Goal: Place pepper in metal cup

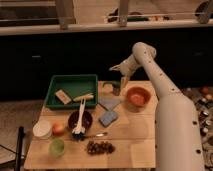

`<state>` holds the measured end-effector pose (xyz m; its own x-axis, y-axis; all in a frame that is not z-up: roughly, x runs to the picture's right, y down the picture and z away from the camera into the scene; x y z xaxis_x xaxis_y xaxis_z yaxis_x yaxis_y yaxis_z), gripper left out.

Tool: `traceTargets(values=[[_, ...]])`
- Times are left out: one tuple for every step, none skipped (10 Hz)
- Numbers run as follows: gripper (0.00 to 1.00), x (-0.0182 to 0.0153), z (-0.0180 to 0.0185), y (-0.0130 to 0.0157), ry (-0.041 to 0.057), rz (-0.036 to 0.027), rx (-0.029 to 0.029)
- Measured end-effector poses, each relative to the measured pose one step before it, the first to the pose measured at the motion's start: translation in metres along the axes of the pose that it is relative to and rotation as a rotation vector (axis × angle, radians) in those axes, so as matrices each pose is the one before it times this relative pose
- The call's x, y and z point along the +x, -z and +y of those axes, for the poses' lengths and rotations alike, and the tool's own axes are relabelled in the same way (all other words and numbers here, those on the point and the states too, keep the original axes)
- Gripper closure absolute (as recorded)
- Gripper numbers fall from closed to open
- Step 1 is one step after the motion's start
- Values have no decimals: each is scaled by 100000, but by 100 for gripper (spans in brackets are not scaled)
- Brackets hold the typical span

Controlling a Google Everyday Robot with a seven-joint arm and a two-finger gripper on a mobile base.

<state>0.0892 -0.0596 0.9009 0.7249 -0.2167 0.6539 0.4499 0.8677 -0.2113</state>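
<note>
The metal cup (116, 90) is a small dark cylinder standing at the back of the wooden table, between the green tray and the orange bowl. My gripper (121, 78) hangs just above the cup, slightly to its right, on the white arm that reaches in from the right. I cannot make out the pepper for certain; it is not in the gripper, but I cannot tell whether it is inside the cup.
A green tray (72, 82) with a cracker and a brush is at the back left. An orange bowl (137, 96) sits right of the cup. Blue sponges (109, 117), a dark maroon bowl (80, 120), a pale green cup (56, 146) and grapes (99, 147) lie nearer.
</note>
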Motion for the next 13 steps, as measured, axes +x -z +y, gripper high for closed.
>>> traceTargets(values=[[20, -127, -33, 100, 794, -160, 275], [20, -72, -21, 125, 575, -128, 324], [20, -73, 32, 198, 812, -146, 382], [20, 20, 30, 39, 77, -74, 207], [20, -20, -16, 20, 3, -56, 70], [20, -64, -46, -62, 102, -69, -52], [20, -11, -6, 3, -1, -28, 19], [20, 17, 15, 20, -37, 3, 29], [20, -22, -15, -18, 29, -27, -12], [20, -34, -20, -6, 25, -78, 43], [20, 14, 17, 6, -23, 12, -13], [20, -13, -13, -6, 20, -12, 0], [20, 0, 3, -2, -8, -9, 5]])
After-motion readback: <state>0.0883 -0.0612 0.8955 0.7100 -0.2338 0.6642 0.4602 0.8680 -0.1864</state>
